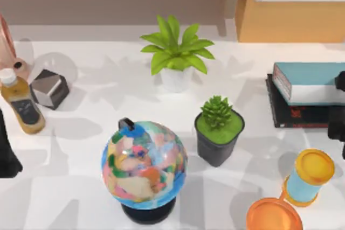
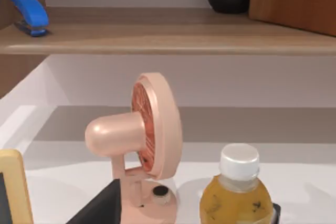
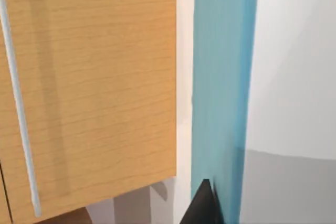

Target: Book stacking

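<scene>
At the worktop's [image 1: 97,133] left edge the left arm [image 1: 8,149] sits parked beside an amber bottle [image 1: 21,103]; whether its fingers are apart or together cannot be told. Further right stand a globe [image 1: 144,164] and two potted plants. At the far right the teal-blue book [image 1: 307,82] already lies on the black book [image 1: 294,114], so the stacking looks done, with only release and retreat left. The right gripper [image 1: 338,111] sits at that stack's right end, close against the teal cover; its finger state cannot be told.
</scene>
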